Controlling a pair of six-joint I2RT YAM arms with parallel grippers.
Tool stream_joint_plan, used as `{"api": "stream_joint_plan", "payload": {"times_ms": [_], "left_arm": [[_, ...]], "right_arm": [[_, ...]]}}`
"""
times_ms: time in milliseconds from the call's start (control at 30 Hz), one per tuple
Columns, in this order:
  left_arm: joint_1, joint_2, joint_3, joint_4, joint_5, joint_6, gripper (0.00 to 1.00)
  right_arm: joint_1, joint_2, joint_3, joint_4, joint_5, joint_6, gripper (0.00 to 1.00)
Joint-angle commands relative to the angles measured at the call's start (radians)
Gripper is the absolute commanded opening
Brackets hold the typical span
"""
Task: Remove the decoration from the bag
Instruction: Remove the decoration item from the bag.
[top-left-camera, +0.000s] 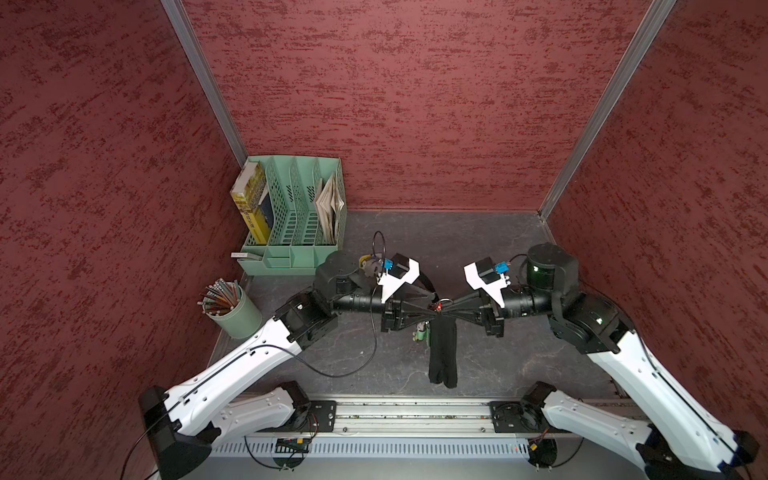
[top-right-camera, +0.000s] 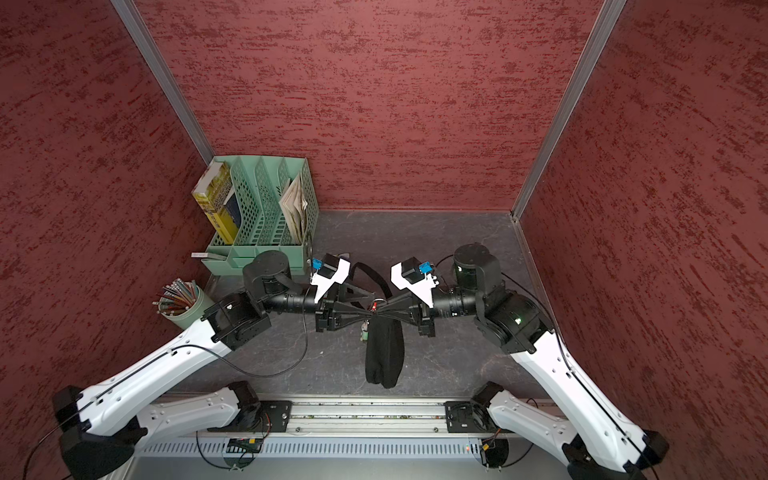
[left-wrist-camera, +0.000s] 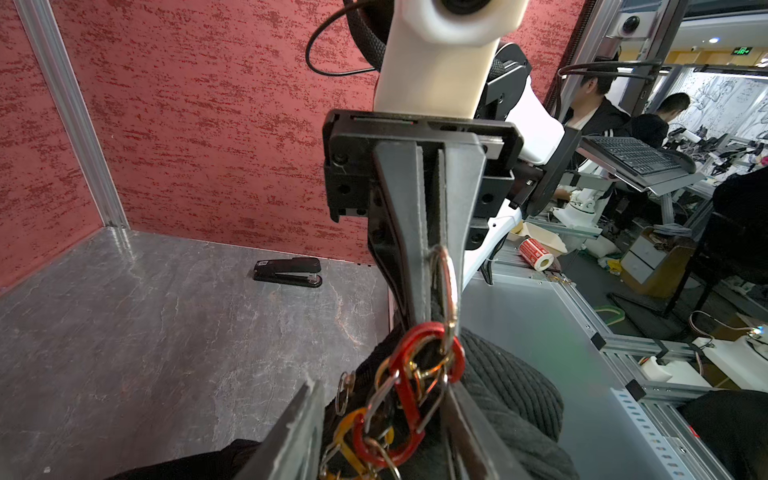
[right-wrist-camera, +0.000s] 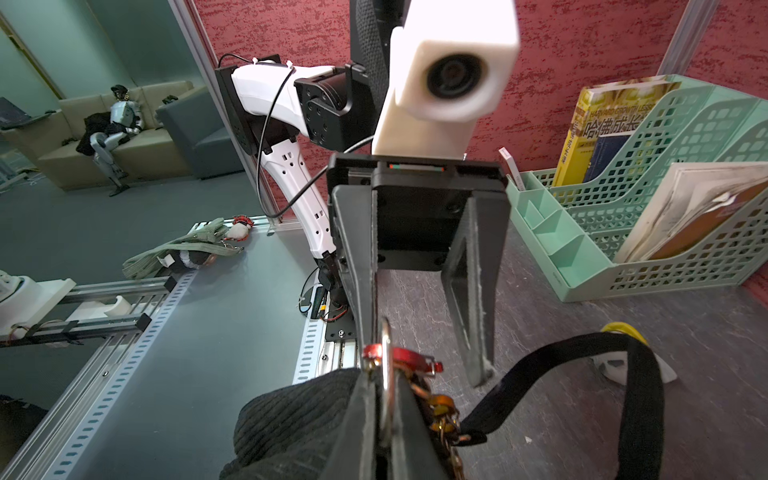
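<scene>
**Top views.** In both top views the left gripper (top-left-camera: 432, 309) and the right gripper (top-left-camera: 451, 308) meet tip to tip above the middle of the desk (top-left-camera: 498, 365). The bag (top-left-camera: 442, 353) hangs from that junction toward the near edge, and the decoration (top-left-camera: 422, 331) dangles just left of it. The raised hold probably lifts the hardware clear of the desk for access. Whether the bag's lower end touches the desk cannot be told.

**Left wrist view.** The right jaws are clamped on the metal ring (left-wrist-camera: 453, 286), apparently to anchor the bag. The left jaws stand apart, straddling the red carabiner (left-wrist-camera: 401, 382) without pinching it. A stapler (left-wrist-camera: 289, 272) lies on the desk at the foot of a wall; its label is illegible.

**Right wrist view.** The strap (right-wrist-camera: 642, 395) droops aside, clear of the working point. At upper right, a book (right-wrist-camera: 598, 120) in the green file organiser (right-wrist-camera: 665, 266) reads "HARVARD GROWTH" and "哈佛成长".
</scene>
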Motion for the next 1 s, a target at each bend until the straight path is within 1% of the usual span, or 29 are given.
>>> {"api": "stream_joint_plan", "payload": {"times_ms": [0,133,200,267,300,400,467,533,567,667,967], "left_arm": [[0.004,0.002,-0.006,0.019,0.02,0.0,0.47],[0.004,0.003,-0.003,0.022,0.02,-0.001,0.46],[0.004,0.003,-0.004,0.024,0.02,-0.002,0.42],[0.005,0.002,-0.005,0.027,0.022,-0.001,0.33],[0.004,0.003,-0.006,0.028,0.022,-0.002,0.3],[0.004,0.001,-0.008,0.031,0.029,-0.002,0.29],[0.004,0.001,-0.009,0.032,0.035,-0.003,0.33],[0.004,0.002,-0.01,0.038,0.038,-0.003,0.44],[0.004,0.001,-0.011,0.039,0.038,-0.001,0.48],[0.004,-0.001,-0.011,0.05,0.037,-0.007,0.53],[0.002,0.009,-0.002,0.066,0.058,-0.016,0.53]], "right_arm": [[0.0,-0.019,0.011,0.037,-0.048,0.006,0.0],[0.0,-0.015,0.011,0.047,-0.058,0.011,0.0],[0.0,-0.013,0.011,0.049,-0.06,0.013,0.0],[0.0,-0.013,0.011,0.047,-0.061,0.012,0.0],[0.0,-0.013,0.011,0.048,-0.061,0.012,0.0],[0.0,-0.013,0.011,0.049,-0.064,0.014,0.0],[-0.001,-0.012,0.011,0.05,-0.069,0.015,0.0],[0.0,-0.01,0.011,0.048,-0.072,0.015,0.0],[0.0,-0.008,0.011,0.047,-0.074,0.016,0.0],[-0.001,-0.008,0.011,0.048,-0.075,0.015,0.0],[0.0,0.0,0.012,0.048,-0.083,0.018,0.0]]}}
